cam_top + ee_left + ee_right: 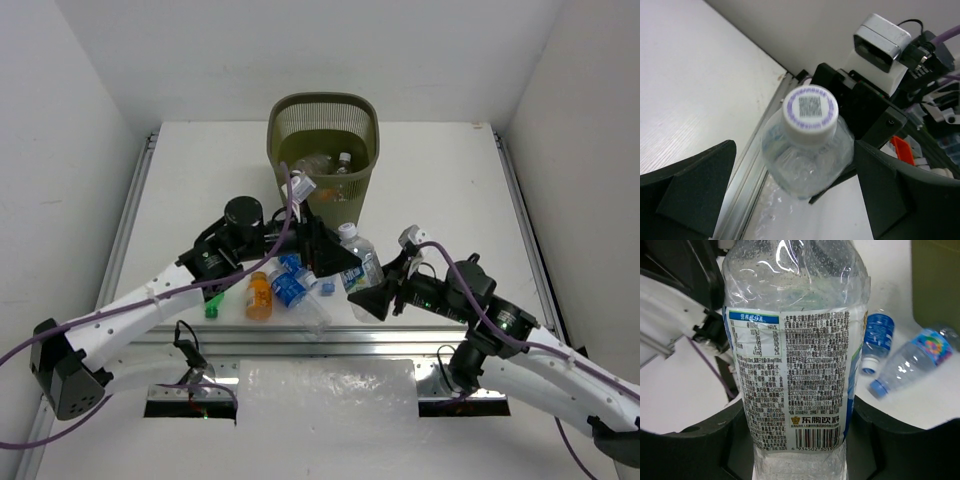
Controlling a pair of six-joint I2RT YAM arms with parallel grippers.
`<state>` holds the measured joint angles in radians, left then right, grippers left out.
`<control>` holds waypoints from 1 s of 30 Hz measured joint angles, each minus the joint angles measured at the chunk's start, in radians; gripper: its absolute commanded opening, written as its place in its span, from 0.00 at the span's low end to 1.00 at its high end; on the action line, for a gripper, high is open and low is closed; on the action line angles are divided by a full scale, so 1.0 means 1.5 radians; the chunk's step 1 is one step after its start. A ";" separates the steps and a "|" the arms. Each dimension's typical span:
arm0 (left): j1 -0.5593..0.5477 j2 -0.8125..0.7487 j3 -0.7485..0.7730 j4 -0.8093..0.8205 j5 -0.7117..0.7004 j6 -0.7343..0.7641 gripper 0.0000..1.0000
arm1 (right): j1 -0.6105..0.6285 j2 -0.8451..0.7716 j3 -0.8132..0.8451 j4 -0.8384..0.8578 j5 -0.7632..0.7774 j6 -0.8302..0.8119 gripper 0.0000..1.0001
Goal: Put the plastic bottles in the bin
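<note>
My right gripper [797, 440] is shut on a clear plastic bottle [795, 365] with a white printed label, its fingers [695, 440] pressing both sides of the lower body. In the top view this bottle [358, 262] stands white cap up, between the two arms. My left gripper [795, 195] is open around its capped top [810, 115], with a gap on the left side. The olive-green bin [322, 140] stands behind and holds two bottles [330, 163]. An orange bottle [259, 295], blue-labelled bottles [290, 283] and a green one [212, 309] lie on the table.
An aluminium rail [300, 335] runs along the table's near edge, with a clear plastic sheet [325, 385] below it. Two blue-labelled bottles [877, 340] [910, 365] lie just left of the held one. The bin's wall [937, 285] rises behind them.
</note>
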<state>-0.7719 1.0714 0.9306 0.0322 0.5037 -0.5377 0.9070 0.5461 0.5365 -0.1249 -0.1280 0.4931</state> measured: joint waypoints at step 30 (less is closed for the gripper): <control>0.124 0.344 0.763 -0.306 -0.504 0.113 0.56 | 0.004 0.023 0.098 -0.310 0.379 0.078 0.99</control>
<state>-0.5865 1.5867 2.0750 -0.4267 -0.2516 -0.3679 0.9123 0.5812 0.6838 -0.5903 0.4408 0.6098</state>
